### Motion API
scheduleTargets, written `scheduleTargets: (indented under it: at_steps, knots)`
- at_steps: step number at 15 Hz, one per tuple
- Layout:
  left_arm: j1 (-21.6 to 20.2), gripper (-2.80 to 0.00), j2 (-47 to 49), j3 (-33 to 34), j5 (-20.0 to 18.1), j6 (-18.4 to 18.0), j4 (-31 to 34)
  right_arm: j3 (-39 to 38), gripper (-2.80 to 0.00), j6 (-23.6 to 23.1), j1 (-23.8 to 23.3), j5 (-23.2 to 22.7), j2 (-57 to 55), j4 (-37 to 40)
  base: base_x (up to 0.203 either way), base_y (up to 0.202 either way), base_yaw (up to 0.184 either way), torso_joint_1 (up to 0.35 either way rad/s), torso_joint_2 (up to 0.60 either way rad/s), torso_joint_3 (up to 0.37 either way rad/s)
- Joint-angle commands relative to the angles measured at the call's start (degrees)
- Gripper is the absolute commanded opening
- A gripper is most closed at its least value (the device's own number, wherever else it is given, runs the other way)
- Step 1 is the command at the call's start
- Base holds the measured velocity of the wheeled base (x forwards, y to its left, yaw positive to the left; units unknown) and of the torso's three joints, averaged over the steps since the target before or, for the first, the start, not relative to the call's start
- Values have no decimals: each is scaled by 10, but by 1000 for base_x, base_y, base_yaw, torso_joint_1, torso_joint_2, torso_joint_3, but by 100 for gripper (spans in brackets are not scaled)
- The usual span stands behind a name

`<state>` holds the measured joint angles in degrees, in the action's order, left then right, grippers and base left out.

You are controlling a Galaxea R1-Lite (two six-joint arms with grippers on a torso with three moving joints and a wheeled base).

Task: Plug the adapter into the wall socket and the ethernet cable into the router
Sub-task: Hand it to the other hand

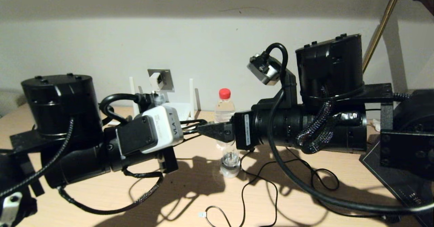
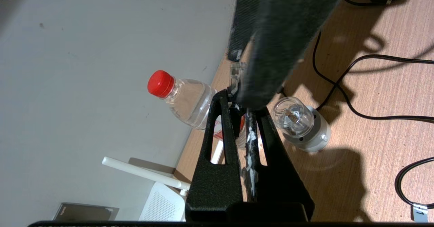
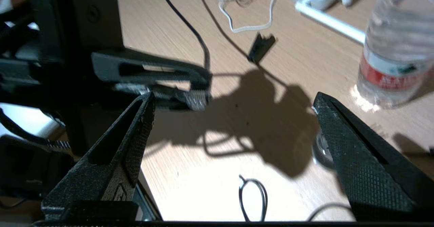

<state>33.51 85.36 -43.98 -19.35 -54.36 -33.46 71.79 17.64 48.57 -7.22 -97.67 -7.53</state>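
Tabletop — light wood grain, strongly lit, cut by hard dark shadows of both arms. Behind it, a plain pale wall with a few small marks.

Socket — grey plate fixed on the wall at the back; adapter sits plugged into its face.

Router — white, below the socket by the wall, antennas upright, largely hidden behind the left arm.

Bottle — clear, red cap, standing just beside the router.

Round clear-and-white plug piece — on the tabletop in front of the bottle.

Cable — clear-tipped plug pinched in the left gripper, fingers pressed together on it above the tabletop.

Right gripper — spread wide, empty, facing the left gripper's tip at close range.

Loose black cords — looped over the near tabletop.

Brass lamp stem — far right.
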Motion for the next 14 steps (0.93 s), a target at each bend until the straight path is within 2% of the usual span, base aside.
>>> scheduleTargets:
  at_steps: [1, 12, 13, 14]
  knots:
    - [1, -280, 0, 1, -1, -3, -2, 13, 0, 1, 0, -1, 8, 4, 0, 0, 0, 0, 0, 0]
    - [8, -280, -10, 6, -5, -3, -4, 19, 0, -1, 0, -1, 0, 3, 0, 0, 0, 0, 0, 0]
    - [9, -280, -10, 6, -5, -2, -6, 18, -280, -1, 0, -1, -2, 3, 0, 0, 0, 0, 0, 0]
    - [9, -280, -10, 6, -5, -2, -6, 19, -280, -1, 0, -1, -4, 3, 0, 0, 0, 0, 0, 0]
